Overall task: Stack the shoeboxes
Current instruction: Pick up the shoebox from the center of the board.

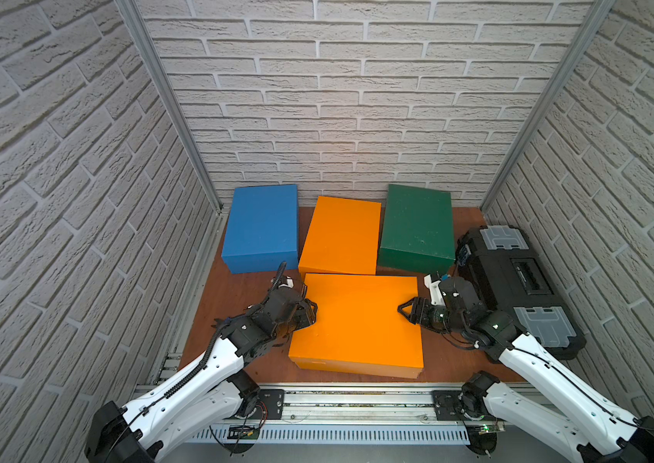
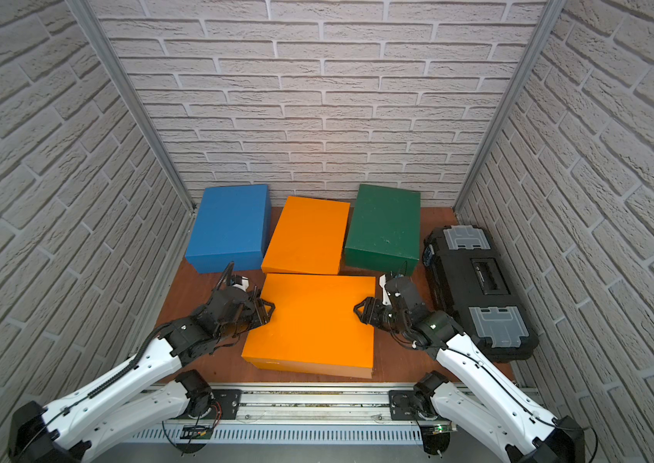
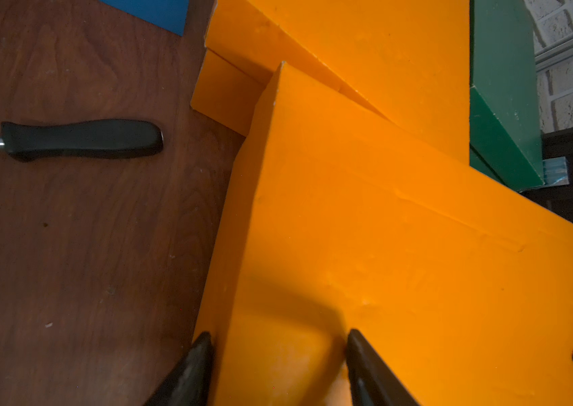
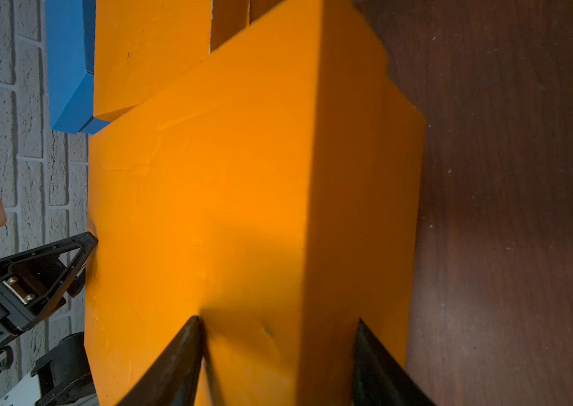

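Observation:
Four shoeboxes lie on the brown wooden floor [image 1: 233,296]. The blue one [image 1: 263,224], an orange one [image 1: 341,234] and the dark green one [image 1: 417,224] form a row along the back wall. A second orange shoebox [image 1: 357,320] [image 2: 313,320] lies crosswise in front of them. My left gripper [image 1: 311,310] [image 3: 278,337] is shut on its left end, and my right gripper [image 1: 401,310] [image 4: 278,321] is shut on its right end. Each has one finger on the lid and one on the end wall. I cannot tell whether the box is off the floor.
A black toolbox [image 1: 518,280] with grey clips fills the right side, close behind my right arm. In the left wrist view a black-handled tool [image 3: 81,139] with a metal shaft lies on the floor left of the boxes. Brick-patterned walls [image 1: 76,200] enclose three sides.

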Motion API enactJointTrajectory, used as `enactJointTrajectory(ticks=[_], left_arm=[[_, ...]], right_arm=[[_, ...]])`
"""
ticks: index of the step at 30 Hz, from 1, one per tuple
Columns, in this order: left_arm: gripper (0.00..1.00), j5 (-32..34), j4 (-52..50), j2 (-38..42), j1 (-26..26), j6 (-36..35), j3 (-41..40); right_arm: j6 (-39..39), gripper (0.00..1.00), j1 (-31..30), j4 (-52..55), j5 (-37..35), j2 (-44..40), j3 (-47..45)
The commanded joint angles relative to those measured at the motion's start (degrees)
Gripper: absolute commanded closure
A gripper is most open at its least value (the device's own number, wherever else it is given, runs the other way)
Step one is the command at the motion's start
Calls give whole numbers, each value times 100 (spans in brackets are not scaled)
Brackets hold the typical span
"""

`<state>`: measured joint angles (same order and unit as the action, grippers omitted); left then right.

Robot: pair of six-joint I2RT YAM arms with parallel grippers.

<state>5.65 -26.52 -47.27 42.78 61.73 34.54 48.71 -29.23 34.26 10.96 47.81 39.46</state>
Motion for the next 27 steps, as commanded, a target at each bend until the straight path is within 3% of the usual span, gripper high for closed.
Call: enactJointTrajectory(ticks=[1, 14, 27], left_arm=[[42, -604, 1087, 180, 353, 123, 596], [43, -465, 931, 220, 426, -178, 1348], [44, 44, 352, -304, 328, -1212, 2695]], right_arm=[[-147, 51, -335, -458, 780, -35, 180], [-163, 57, -408, -526, 751, 99, 747], [-577, 58, -395, -580, 741, 1203, 2032]])
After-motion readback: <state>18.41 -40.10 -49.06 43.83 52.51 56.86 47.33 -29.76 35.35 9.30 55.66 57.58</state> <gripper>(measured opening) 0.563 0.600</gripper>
